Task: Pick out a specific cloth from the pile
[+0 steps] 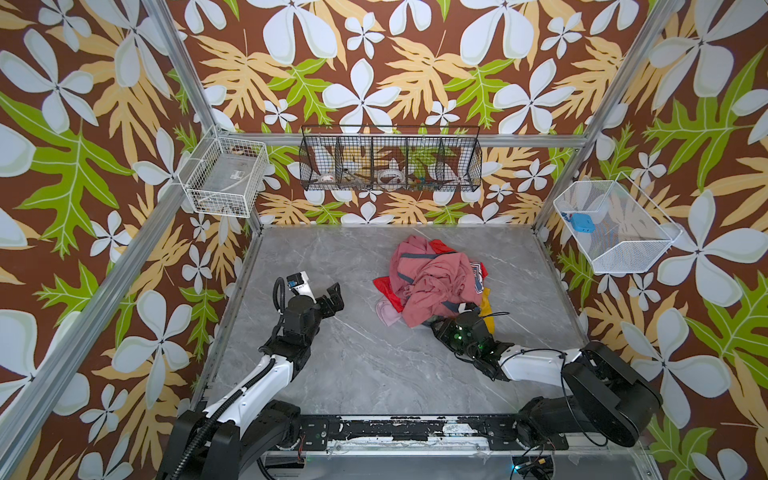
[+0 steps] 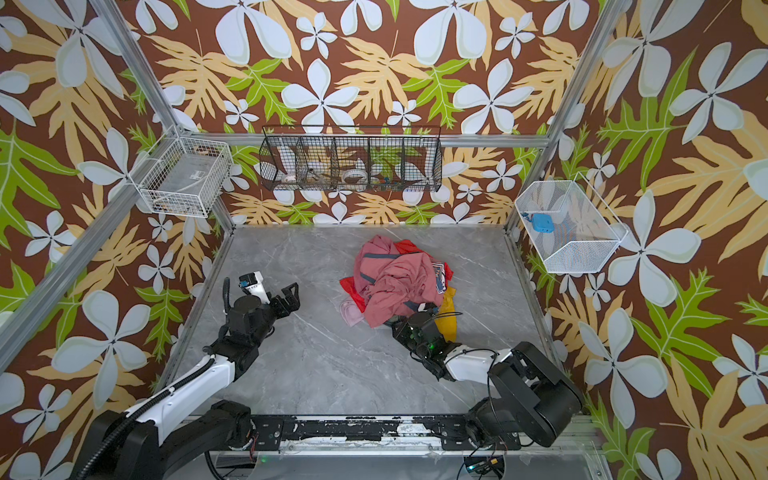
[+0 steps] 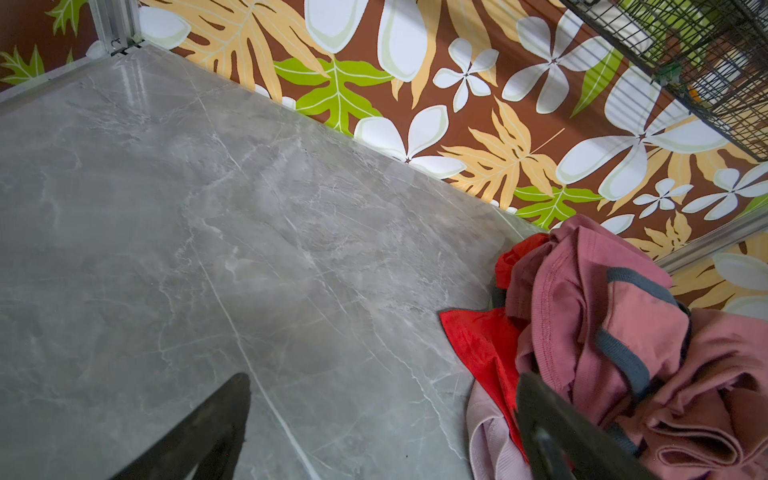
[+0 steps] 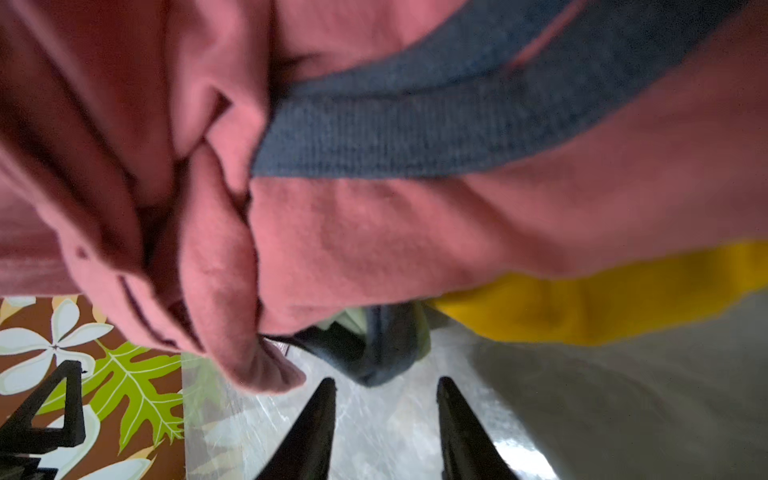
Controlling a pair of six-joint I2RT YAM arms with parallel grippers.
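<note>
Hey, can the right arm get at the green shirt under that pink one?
Probably yes. The right gripper sits at the near edge of the pile, jaws apart, with a fold of the green shirt peeking out ahead. The pink garment overhangs it, so it may get pinched too.

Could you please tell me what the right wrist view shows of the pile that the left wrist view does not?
Only the right wrist view: a yellow cloth, a sliver of green shirt under the pink garment, and the right gripper open just short of it. Only the left wrist view: the red cloth, a lilac piece, the black wire basket and the open left gripper. Both: the pink garment with its grey-blue trim, the grey table and the flowered wall.
</note>
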